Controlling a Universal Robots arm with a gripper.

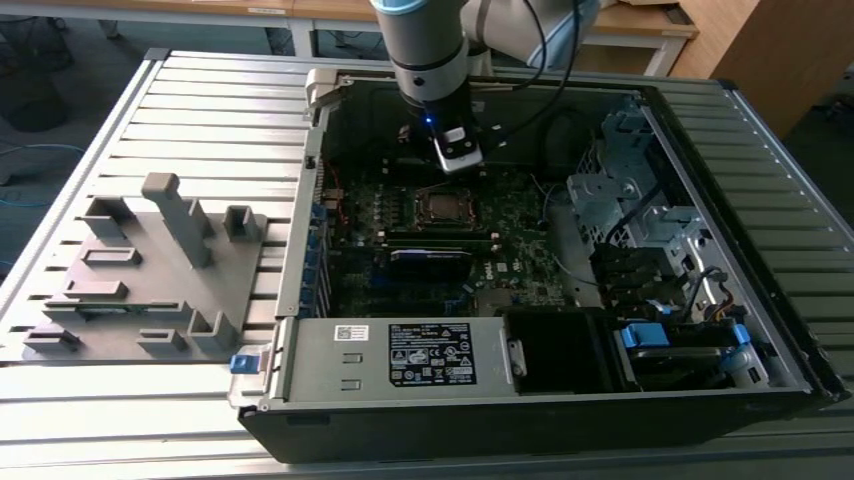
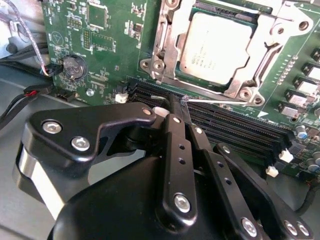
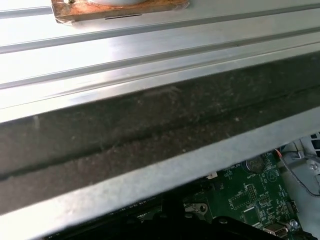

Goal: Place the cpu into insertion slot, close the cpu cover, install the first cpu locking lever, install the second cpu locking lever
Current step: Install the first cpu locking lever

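Since the cpu (image 2: pixel 216 47) is seated in the insertion slot (image 2: pixel 227 11) and the cpu cover (image 2: pixel 270 37) is folded down over it, two steps are judged done. The jaws of the gripper (image 2: pixel 179 107) are drawn together at a thin locking lever (image 2: pixel 225 101) (latched or not: cannot be told).

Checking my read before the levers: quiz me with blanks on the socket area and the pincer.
1. Through the cover's cut-out shows the silvery ___.
2. The cover lies ___ over it, flat on the board.
3. Beside the tip of the pincer runs a thin metal ___.
Missing: cpu; closed; lever.
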